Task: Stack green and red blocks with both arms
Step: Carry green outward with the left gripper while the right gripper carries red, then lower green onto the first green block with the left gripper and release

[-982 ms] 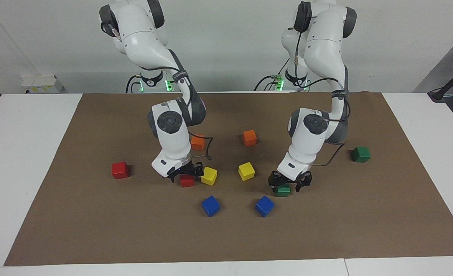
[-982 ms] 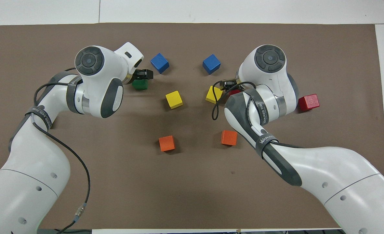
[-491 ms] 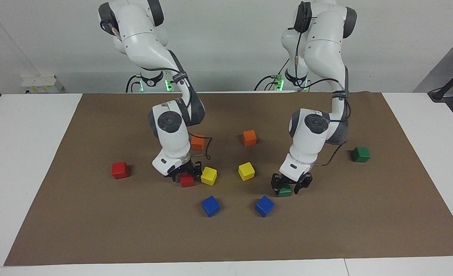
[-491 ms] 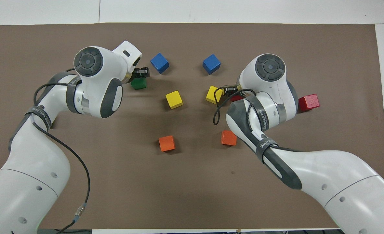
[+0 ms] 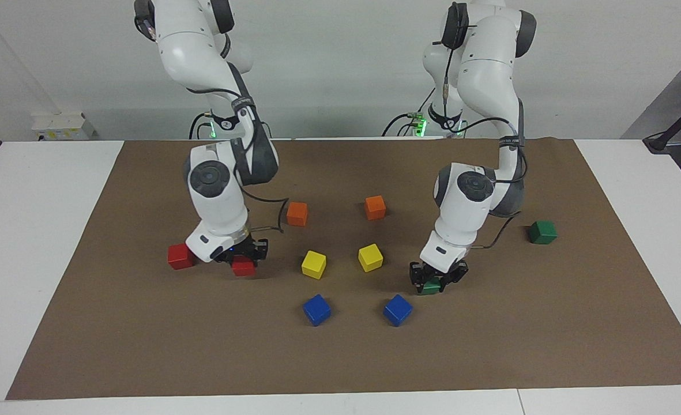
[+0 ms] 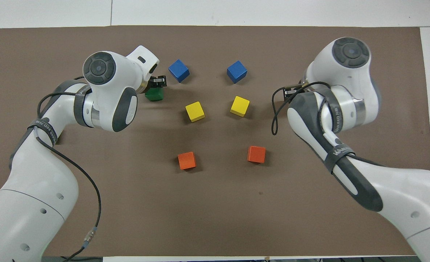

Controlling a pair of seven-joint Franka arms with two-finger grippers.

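Note:
My right gripper (image 5: pixel 243 260) is shut on a red block (image 5: pixel 244 267) and holds it just above the mat, beside the second red block (image 5: pixel 180 256), which lies on the mat toward the right arm's end. My left gripper (image 5: pixel 432 282) is shut on a green block (image 5: pixel 431 287) that rests at mat level. This gripper (image 6: pixel 157 82) and block (image 6: pixel 154 94) also show in the overhead view. The second green block (image 5: pixel 542 231) lies apart toward the left arm's end. In the overhead view the arms hide both red blocks and the second green block.
Two yellow cubes (image 5: pixel 313 264) (image 5: pixel 370 257) lie between the grippers. Two blue cubes (image 5: pixel 316 309) (image 5: pixel 397 310) lie farther from the robots, and two orange cubes (image 5: pixel 297 214) (image 5: pixel 375 207) lie nearer to them. The brown mat (image 5: pixel 548 323) covers the table.
The right gripper closed on the red block and carried it toward the right arm's end, up beside the second red block. The left gripper lowered and closed on the green block.

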